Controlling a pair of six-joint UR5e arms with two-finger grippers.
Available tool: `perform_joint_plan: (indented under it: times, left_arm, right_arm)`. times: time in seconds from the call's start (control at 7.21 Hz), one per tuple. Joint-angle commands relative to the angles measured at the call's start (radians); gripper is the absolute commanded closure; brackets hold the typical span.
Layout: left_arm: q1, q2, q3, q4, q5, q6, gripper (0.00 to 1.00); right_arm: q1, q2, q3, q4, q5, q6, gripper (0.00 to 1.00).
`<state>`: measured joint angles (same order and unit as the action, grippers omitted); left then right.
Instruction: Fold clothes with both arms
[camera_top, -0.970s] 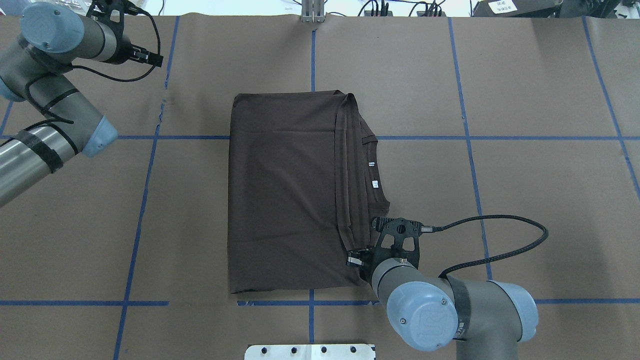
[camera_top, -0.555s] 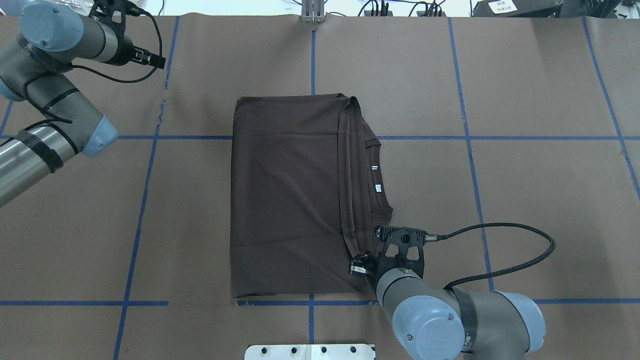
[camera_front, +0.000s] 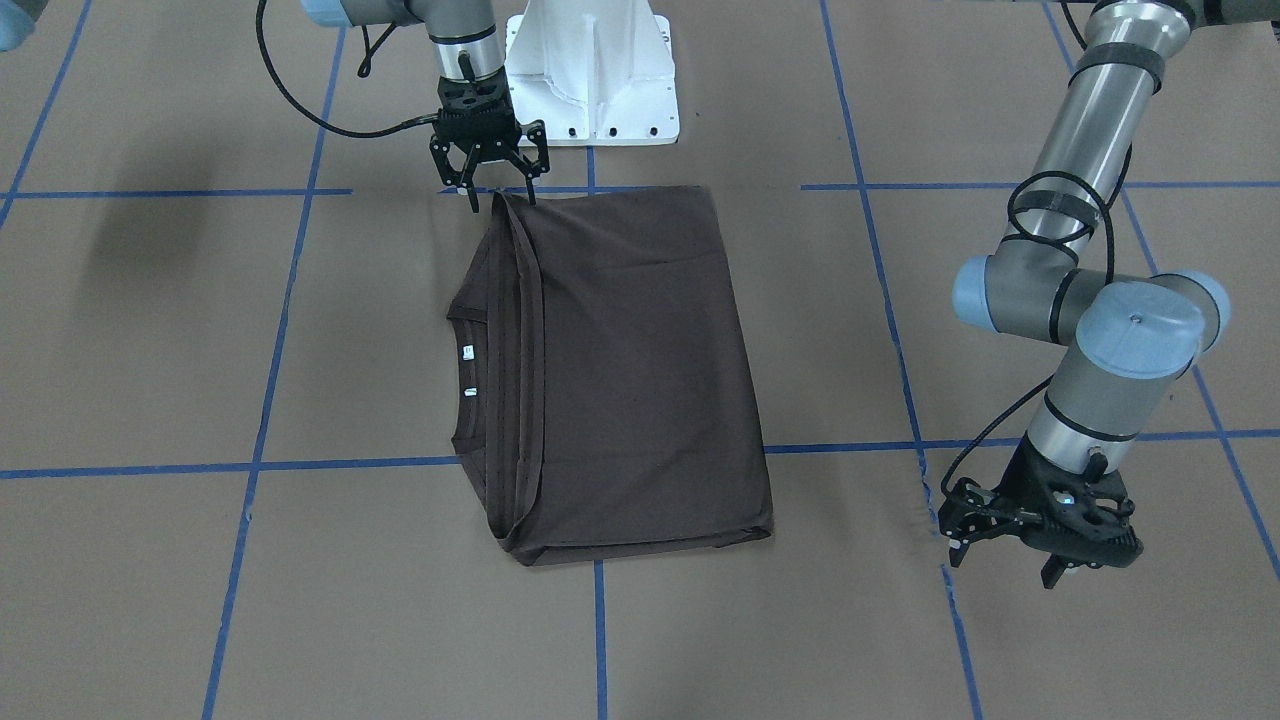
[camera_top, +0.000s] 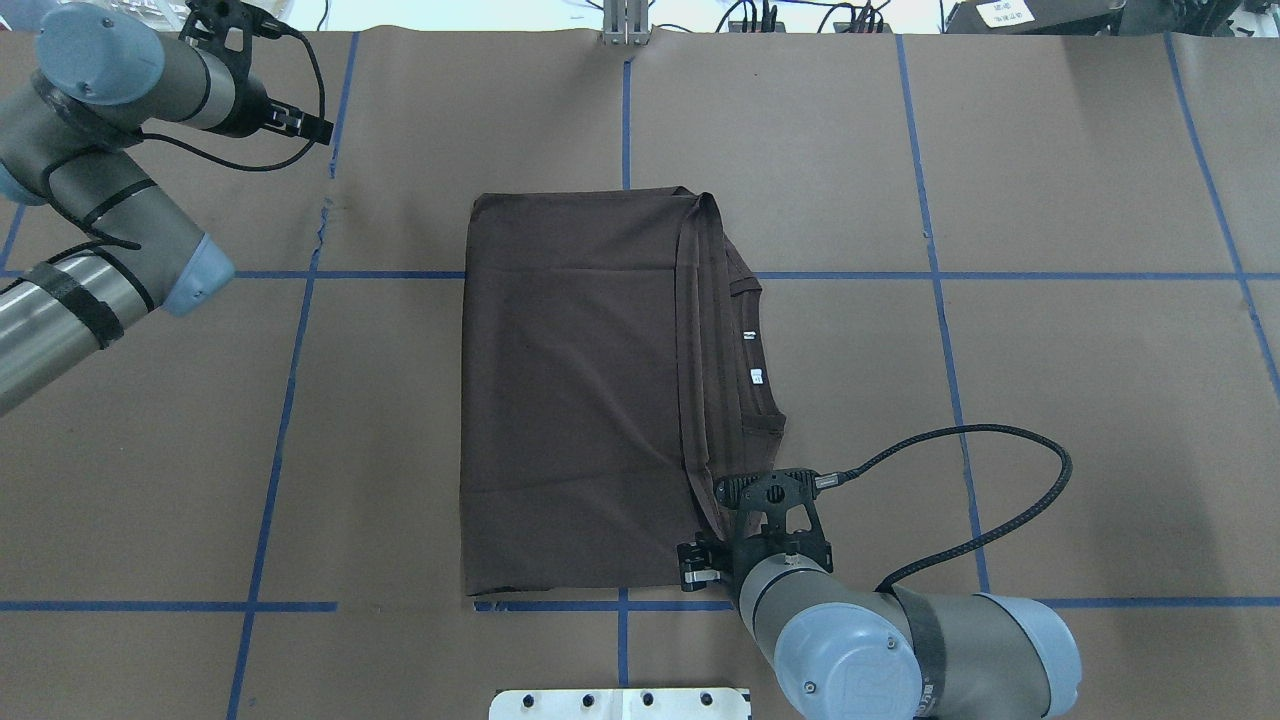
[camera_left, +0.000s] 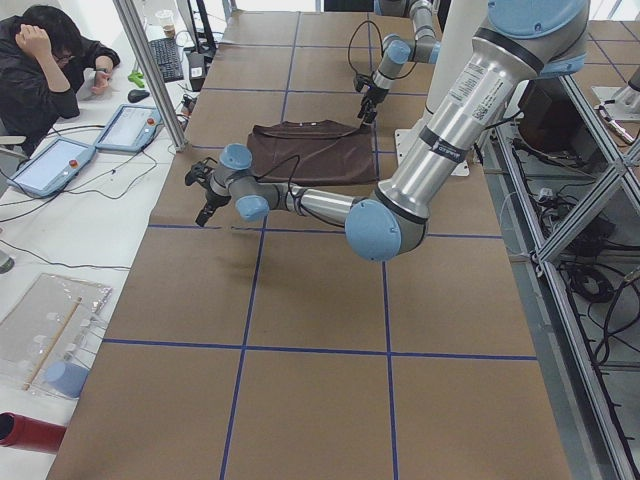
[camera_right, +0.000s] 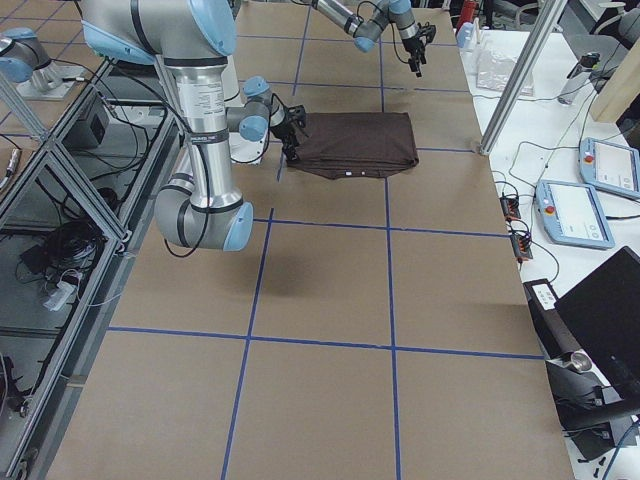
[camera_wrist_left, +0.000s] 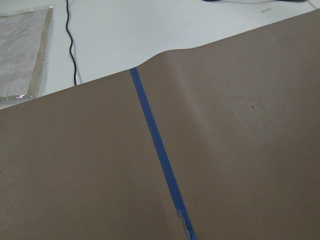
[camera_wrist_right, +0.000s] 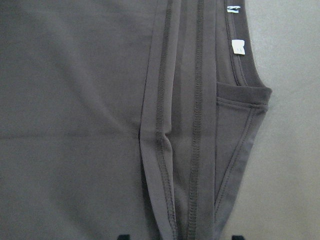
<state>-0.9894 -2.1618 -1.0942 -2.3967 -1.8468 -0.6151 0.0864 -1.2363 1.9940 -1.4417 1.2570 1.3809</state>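
Note:
The dark brown T-shirt (camera_top: 570, 390) lies folded into a rectangle at the table's middle. Its stacked hems, ribbed collar and white neck tags (camera_top: 752, 356) are on its right side. It also shows in the front view (camera_front: 630, 370). My right gripper (camera_front: 497, 190) is open and empty. It stands over the shirt's near right corner, with the hems between its fingertips (camera_wrist_right: 122, 237) in the right wrist view. My left gripper (camera_front: 1003, 558) is open and empty. It hovers over bare paper at the far left, well away from the shirt.
Brown paper with blue tape lines (camera_top: 930, 180) covers the table. It has a small tear (camera_front: 925, 470) near the left gripper. The white pedestal base (camera_front: 590, 80) stands at the near edge. An operator (camera_left: 50, 50) and tablets (camera_left: 130, 125) sit beyond the far edge.
My right gripper has moved toward the robot and slightly left along the shirt's right edge. The shirt shifted a little to the right early on. The left arm barely moved.

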Motion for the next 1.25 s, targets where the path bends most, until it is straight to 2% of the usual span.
perform_joint_plan:
  times: [0.0, 0.55, 0.69, 1.11]
  left_arm:
    - [0.0, 0.0, 0.0, 0.001, 0.0, 0.0, 0.0]
    - [0.0, 0.007, -0.001, -0.001, 0.0, 0.0, 0.0]
    - [0.0, 0.008, 0.0, -0.001, 0.0, 0.0, 0.0]
    - [0.0, 0.007, -0.001, -0.001, 0.0, -0.006, 0.0]
  right_arm:
    - [-0.004, 0.006, -0.009, 0.0, 0.001, -0.031, 0.8]
    - [-0.007, 0.009, -0.017, 0.0, 0.002, -0.031, 0.88]
    - [-0.008, 0.011, -0.017, 0.0, -0.001, -0.031, 1.0]
    - [0.004, -0.011, -0.004, -0.002, 0.004, -0.014, 1.0]
